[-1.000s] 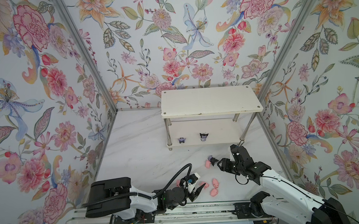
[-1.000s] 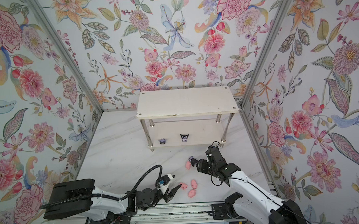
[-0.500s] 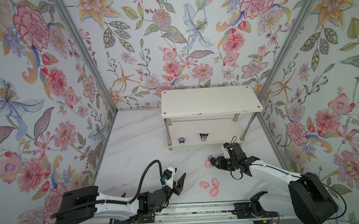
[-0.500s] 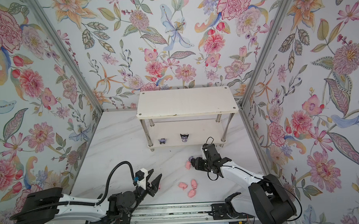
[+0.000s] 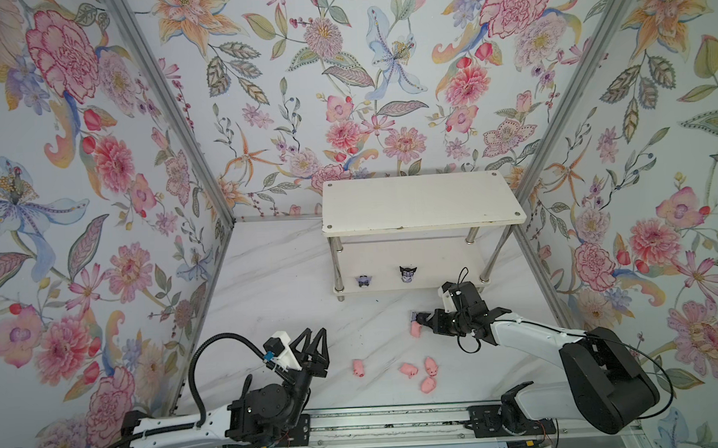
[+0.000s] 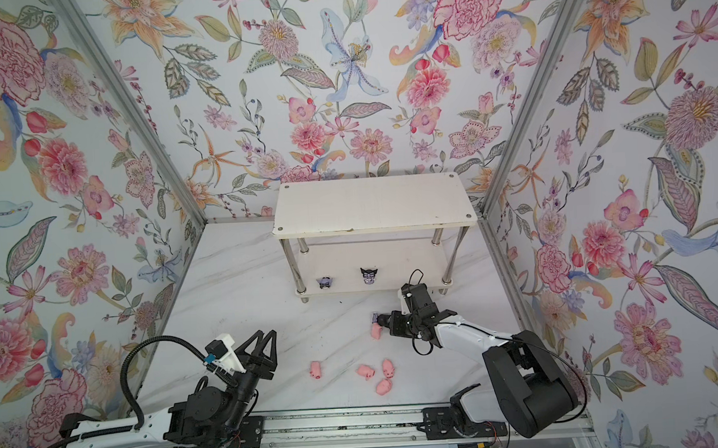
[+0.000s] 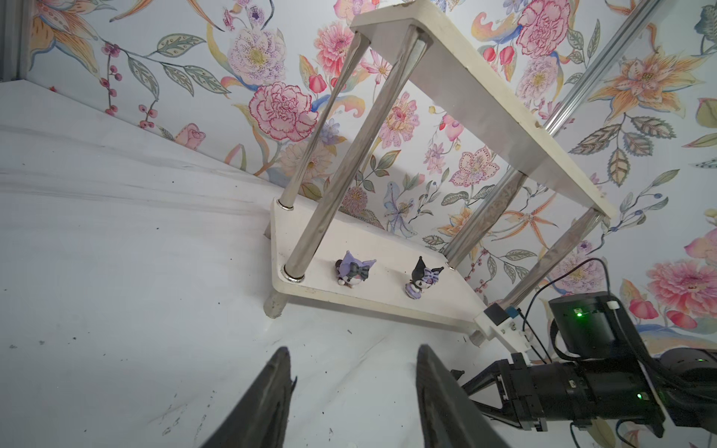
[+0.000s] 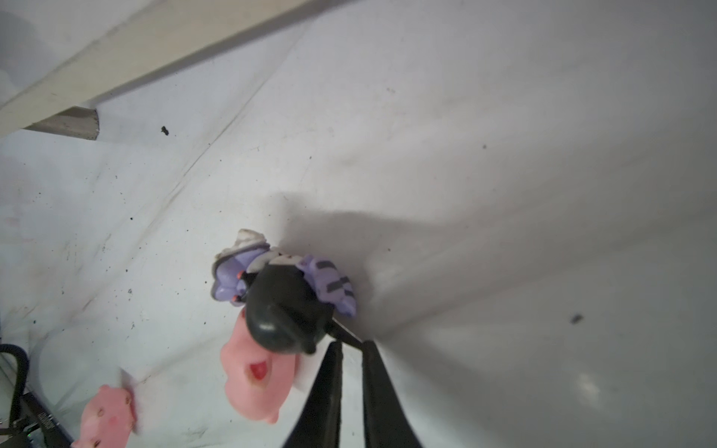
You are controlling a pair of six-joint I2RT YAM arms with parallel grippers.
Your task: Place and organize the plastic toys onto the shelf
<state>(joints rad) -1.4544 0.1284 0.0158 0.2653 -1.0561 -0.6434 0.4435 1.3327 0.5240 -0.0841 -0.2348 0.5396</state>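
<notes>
We've just narrowed our right fingers (image 8: 326,388) onto the figurine (image 8: 283,306)'s ear, at the shelf (image 5: 423,201)'s 6 o'clock, ready for shelving; our left fingers (image 7: 271,395) stand apart, empty.

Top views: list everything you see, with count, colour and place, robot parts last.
table: one, white marble, floor of the cell.
walls: three, floral wallpaper, around it.
shelf: one, white with chrome legs, at the back.
shelved figurines: two, purple-black, lower board's front.
pigs: five, pink, tabletop; four clustered in front, one nearer the shelf.
loose figurine: one, purple-black, beside that fifth pig.
left gripper: one, black, open and empty, front left.
right gripper: one, black, closed on the loose figurine's ear.
</notes>
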